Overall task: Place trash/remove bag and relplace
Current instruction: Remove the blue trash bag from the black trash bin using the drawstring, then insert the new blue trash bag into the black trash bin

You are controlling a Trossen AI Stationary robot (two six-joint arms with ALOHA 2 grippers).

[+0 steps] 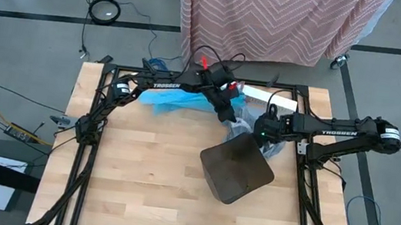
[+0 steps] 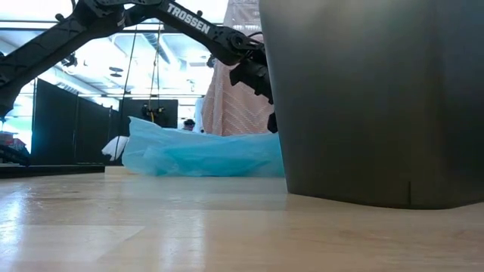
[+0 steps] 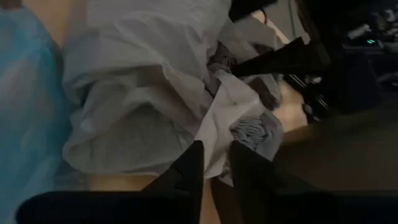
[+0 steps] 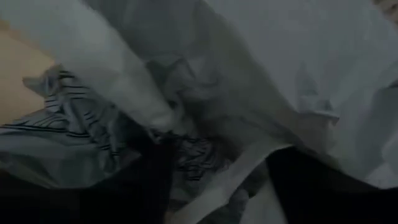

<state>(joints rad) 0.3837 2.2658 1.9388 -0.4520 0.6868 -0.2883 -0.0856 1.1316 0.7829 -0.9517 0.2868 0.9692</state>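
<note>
I see the bag (image 3: 143, 93) as pale grey, thin and cloudy, with fine dark stripes where it bunches. Beside it the plastic sheet (image 1: 175, 100) is bright blue. The bin (image 1: 237, 168) is dark grey-brown, the worktop (image 1: 139, 167) light blond wood in planks. Both arms are black with white lettering. The curtain (image 1: 275, 17) behind is pink with a white zigzag pattern.

Overhead view straight down on the table (image 1: 138, 174), low view level across it, both wrist views close on the bag (image 3: 143, 93).
</note>
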